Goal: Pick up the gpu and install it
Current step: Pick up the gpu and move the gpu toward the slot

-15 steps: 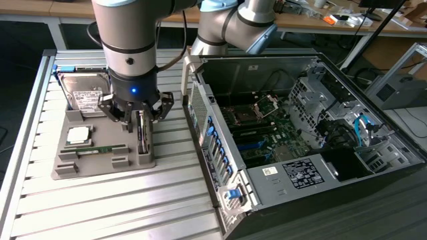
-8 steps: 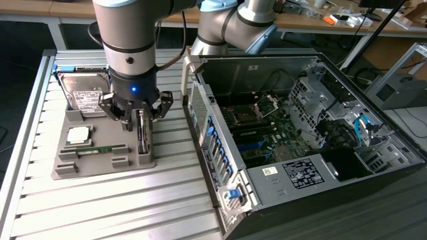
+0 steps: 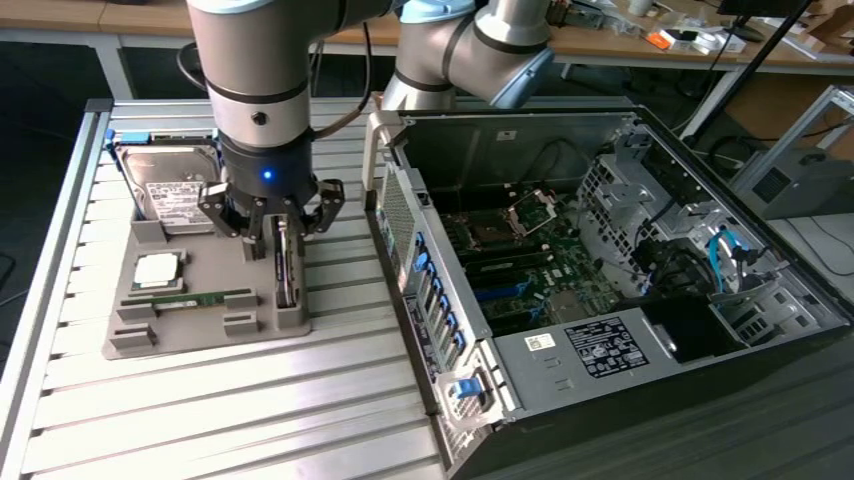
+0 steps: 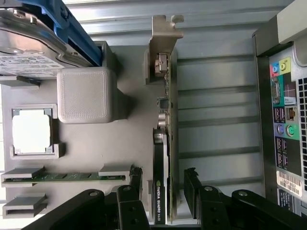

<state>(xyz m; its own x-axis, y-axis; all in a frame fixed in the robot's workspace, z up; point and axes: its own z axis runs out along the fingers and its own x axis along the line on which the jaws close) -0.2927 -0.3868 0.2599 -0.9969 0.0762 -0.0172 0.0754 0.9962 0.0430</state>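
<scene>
Grey tray (image 3: 200, 335) holds the gpu (image 4: 164, 124) upright on edge, so the claw (image 4: 163, 181), fingers spread, straddles it without gripping.

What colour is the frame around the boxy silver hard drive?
Blue. The plastic frame around the boxy silver hard drive shows best in the wrist view.
</scene>
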